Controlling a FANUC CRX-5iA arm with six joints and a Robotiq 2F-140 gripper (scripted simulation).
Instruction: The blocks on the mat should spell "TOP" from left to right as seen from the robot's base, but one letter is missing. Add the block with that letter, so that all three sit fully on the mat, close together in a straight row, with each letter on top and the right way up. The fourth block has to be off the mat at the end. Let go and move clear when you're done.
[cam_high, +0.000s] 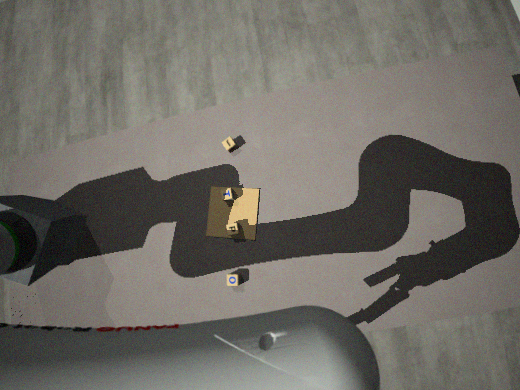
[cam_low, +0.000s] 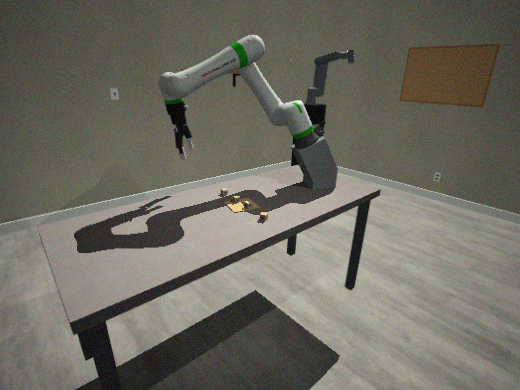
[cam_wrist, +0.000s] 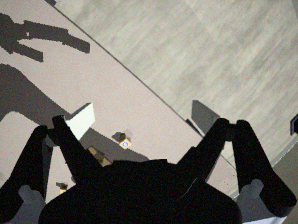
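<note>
The tan mat (cam_high: 247, 212) (cam_low: 233, 207) lies mid-table. On it stand a T block (cam_high: 228, 194) (cam_low: 247, 204) and a P block (cam_high: 232, 228) (cam_low: 235, 199), with a gap between them. The O block (cam_high: 232, 280) (cam_low: 225, 191) sits off the mat on the table. A fourth block (cam_high: 229, 143) (cam_low: 263, 216) sits off the mat on the other side; I cannot read its letter. My gripper (cam_low: 183, 148) (cam_wrist: 142, 110) is open and empty, high above the table and well away from the blocks. In the top view it is not visible, only its shadow. The wrist view shows small blocks (cam_wrist: 123, 140) far below.
The arm's base (cam_low: 315, 165) stands at one end of the table (cam_low: 150, 270). An arm link (cam_high: 280, 345) fills the bottom of the top view. The arm's dark shadow crosses the mat. Grey floor surrounds the table.
</note>
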